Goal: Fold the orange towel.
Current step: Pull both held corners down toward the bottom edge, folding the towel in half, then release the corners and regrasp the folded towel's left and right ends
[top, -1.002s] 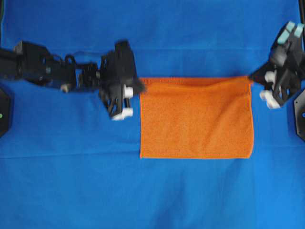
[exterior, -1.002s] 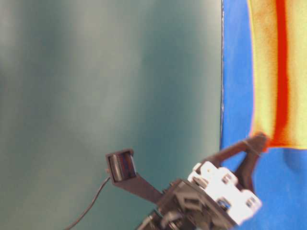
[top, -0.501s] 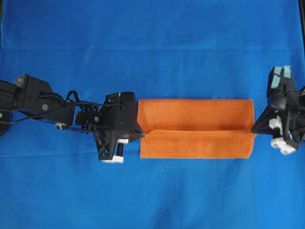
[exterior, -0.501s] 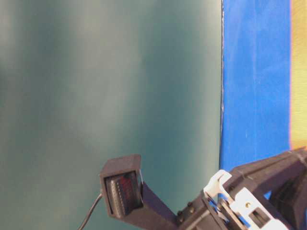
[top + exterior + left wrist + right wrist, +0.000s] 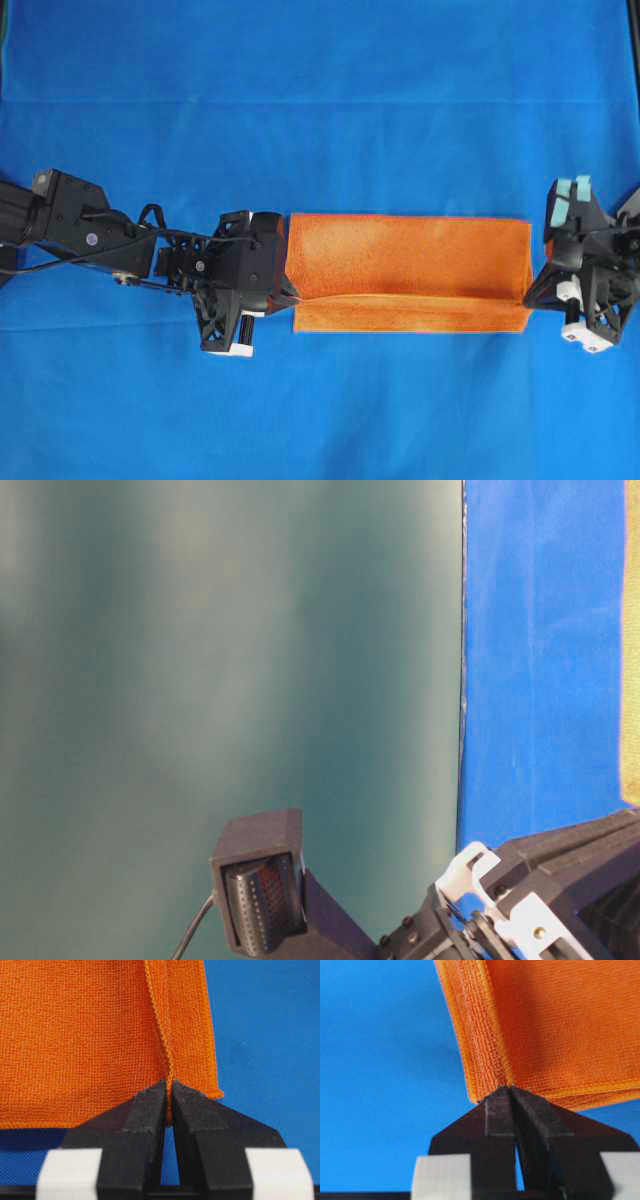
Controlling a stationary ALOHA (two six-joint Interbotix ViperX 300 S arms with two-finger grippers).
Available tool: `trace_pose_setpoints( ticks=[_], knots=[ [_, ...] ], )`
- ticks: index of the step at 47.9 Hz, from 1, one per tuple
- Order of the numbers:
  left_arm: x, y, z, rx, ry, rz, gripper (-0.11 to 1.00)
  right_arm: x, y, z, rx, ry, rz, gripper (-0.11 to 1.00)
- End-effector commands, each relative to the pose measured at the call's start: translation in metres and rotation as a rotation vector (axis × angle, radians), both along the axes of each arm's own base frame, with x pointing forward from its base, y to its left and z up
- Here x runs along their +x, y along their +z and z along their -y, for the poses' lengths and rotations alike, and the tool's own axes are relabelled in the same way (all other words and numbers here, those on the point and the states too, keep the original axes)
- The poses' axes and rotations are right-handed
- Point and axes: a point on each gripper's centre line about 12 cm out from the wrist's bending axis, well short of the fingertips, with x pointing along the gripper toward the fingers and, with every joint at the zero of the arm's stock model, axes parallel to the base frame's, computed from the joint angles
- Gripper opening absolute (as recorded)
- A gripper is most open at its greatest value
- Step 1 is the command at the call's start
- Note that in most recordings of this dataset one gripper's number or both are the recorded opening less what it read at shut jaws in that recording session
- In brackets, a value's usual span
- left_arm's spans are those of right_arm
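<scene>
Counted: one orange towel [image 5: 405,270], two grippers, one blue cloth [image 5: 320,100] spread beneath; nearest the lens in the left wrist view, left gripper [image 5: 168,1091] pressed together, pinching a raised stitched edge of the towel between its black fingertips [image 5: 147,1102]; in the right wrist view, right gripper [image 5: 509,1091] likewise clamped tight on a towel edge at the corner, several orange layers meeting at the pinch; farther out, from overhead, left gripper [image 5: 287,292] at the towel's left end, right gripper [image 5: 528,296] at its right end, towel stretched between the two as a long band; upper flap sloping down to a crease line running from one pinch to the other, narrower strip lying flat below it; in the table-level view, only a thin yellowish sliver at the right edge, too blurred to identify.
</scene>
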Motion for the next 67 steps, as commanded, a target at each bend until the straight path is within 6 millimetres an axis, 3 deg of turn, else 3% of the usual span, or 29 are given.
trace_pose_setpoints(
  ticks=[1, 13, 16, 19, 22, 27, 30, 41, 58, 67],
  knots=[
    [0.004, 0.007, 0.003, -0.002, -0.008, 0.025, 0.01, 0.005, 0.006, -0.002, 0.01, -0.004, 0.02, 0.01],
    [0.005, 0.009, 0.003, -0.007, -0.004, 0.035, 0.03, 0.005, 0.005, -0.004, 0.052, -0.057, 0.002, 0.02],
    [0.005, 0.009, 0.004, -0.008, -0.007, 0.039, 0.08, 0.004, 0.006, -0.008, 0.066, -0.06, -0.003, 0.02],
    [0.006, 0.01, 0.006, -0.009, -0.011, 0.047, 0.21, 0.002, 0.006, -0.012, 0.075, -0.053, -0.005, 0.04],
    [0.006, 0.011, 0.008, -0.009, -0.016, 0.056, 0.36, 0.002, 0.006, -0.015, 0.08, -0.047, -0.006, 0.17],
    [0.006, 0.013, 0.009, -0.006, -0.021, 0.056, 0.65, 0.004, 0.007, -0.015, 0.076, -0.042, 0.012, 0.5],
    [0.005, 0.014, 0.007, -0.004, -0.019, 0.055, 0.72, 0.005, 0.009, -0.014, 0.062, -0.032, 0.033, 0.62],
    [0.005, 0.027, -0.013, 0.007, 0.021, 0.066, 0.63, 0.016, 0.026, -0.007, -0.012, 0.015, 0.139, 0.54],
    [0.013, 0.031, -0.068, 0.016, 0.157, 0.08, 0.63, 0.016, 0.02, 0.07, -0.214, -0.173, 0.065, 0.54],
    [0.017, 0.028, -0.086, 0.018, 0.202, 0.073, 0.63, 0.013, 0.015, 0.083, -0.26, -0.191, 0.021, 0.54]
  ],
)
